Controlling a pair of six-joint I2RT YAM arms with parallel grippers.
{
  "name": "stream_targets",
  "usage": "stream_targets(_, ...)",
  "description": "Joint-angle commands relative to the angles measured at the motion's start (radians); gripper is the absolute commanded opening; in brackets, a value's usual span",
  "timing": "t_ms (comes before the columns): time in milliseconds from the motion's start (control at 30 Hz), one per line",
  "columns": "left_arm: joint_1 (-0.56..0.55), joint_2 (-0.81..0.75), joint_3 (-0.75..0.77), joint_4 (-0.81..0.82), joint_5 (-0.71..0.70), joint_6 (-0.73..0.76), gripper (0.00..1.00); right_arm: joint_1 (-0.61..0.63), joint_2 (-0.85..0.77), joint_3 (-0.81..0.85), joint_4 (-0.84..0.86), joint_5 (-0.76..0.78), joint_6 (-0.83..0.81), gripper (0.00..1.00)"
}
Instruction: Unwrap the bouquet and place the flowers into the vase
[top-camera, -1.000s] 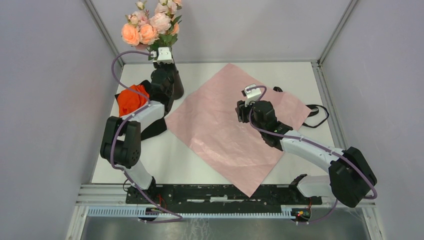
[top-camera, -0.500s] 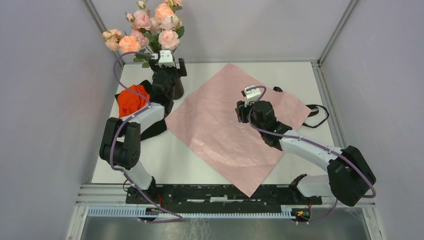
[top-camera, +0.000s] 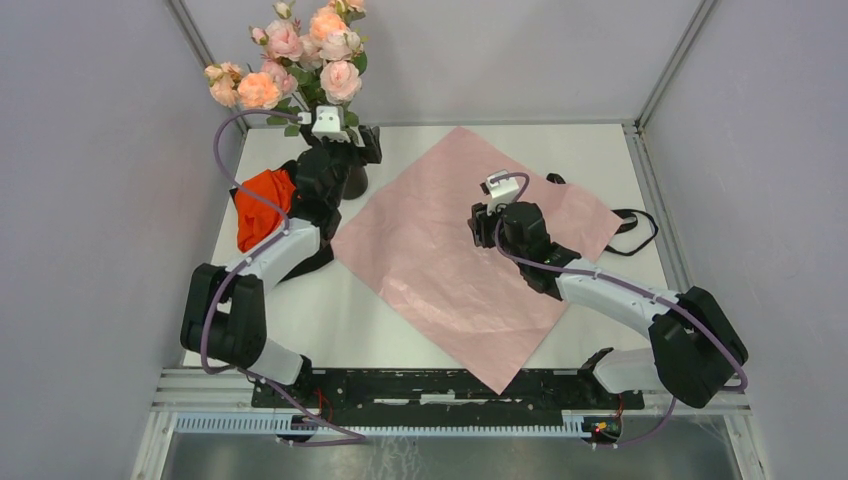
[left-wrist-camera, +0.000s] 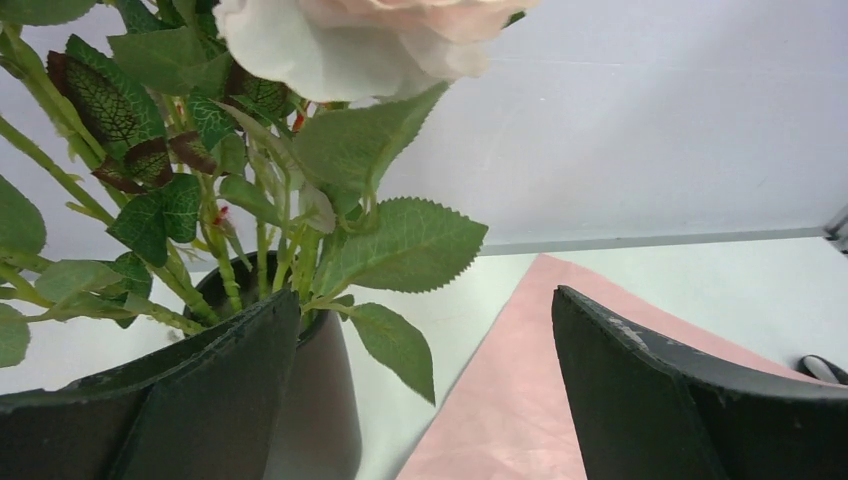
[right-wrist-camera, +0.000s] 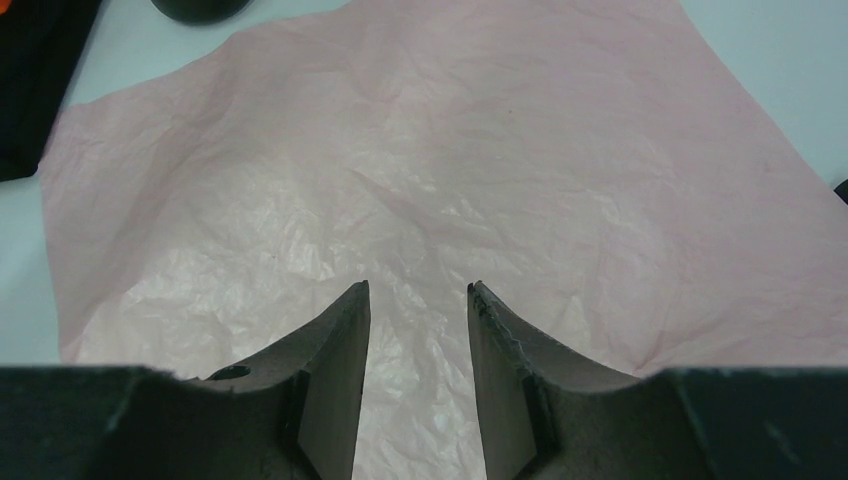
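Roses (top-camera: 300, 60) stand upright in the black vase (left-wrist-camera: 325, 400) near the far left corner of the table (top-camera: 330, 320). Their pink and peach heads spread above its mouth and their green stems gather down inside it.

The left arm reaches from its base at the near edge, with its elbow bent out toward the left edge and its wrist just in front of the vase. The left gripper (left-wrist-camera: 425, 300) sits about level with the vase's rim, jaws spread wide and holding nothing. In the wrist view one finger is just beside the vase's wall, and whether it touches cannot be told.

Pink wrapping paper (top-camera: 450, 260) lies flat and open across the middle of the table, one corner pointing to the near edge. The right arm stretches from the near right corner diagonally over the paper, wrist tipped downward. The right gripper (right-wrist-camera: 418, 288) hangs well above the paper's centre, jaws partly apart with nothing between them, and creased paper shows through the gap.

An orange-red cloth (top-camera: 262, 200) lies by the left edge beside a black cloth (top-camera: 310, 260). A thin black ribbon (top-camera: 632, 228) lies next to the paper's right corner, near the right edge.
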Motion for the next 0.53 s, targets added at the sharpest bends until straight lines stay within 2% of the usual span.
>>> stream_targets(0,-0.004,-0.053,-0.004,-0.046,0.042,-0.087,1.0,-0.004,0.004,-0.01,0.041,-0.016,0.021,0.46)
stream_targets(200,-0.005,-0.095,-0.06,-0.037,0.079,-0.134,1.0,-0.003,0.002,-0.024,0.049,-0.028,0.031,0.46)
stream_targets(400,-0.006,-0.063,0.016,-0.187,0.063,-0.151,1.0,-0.003,-0.004,-0.031,0.051,-0.041,0.039,0.46)
stream_targets(500,-0.006,-0.07,0.014,-0.18,0.026,-0.188,1.0,-0.004,-0.011,-0.034,0.051,-0.038,0.039,0.46)
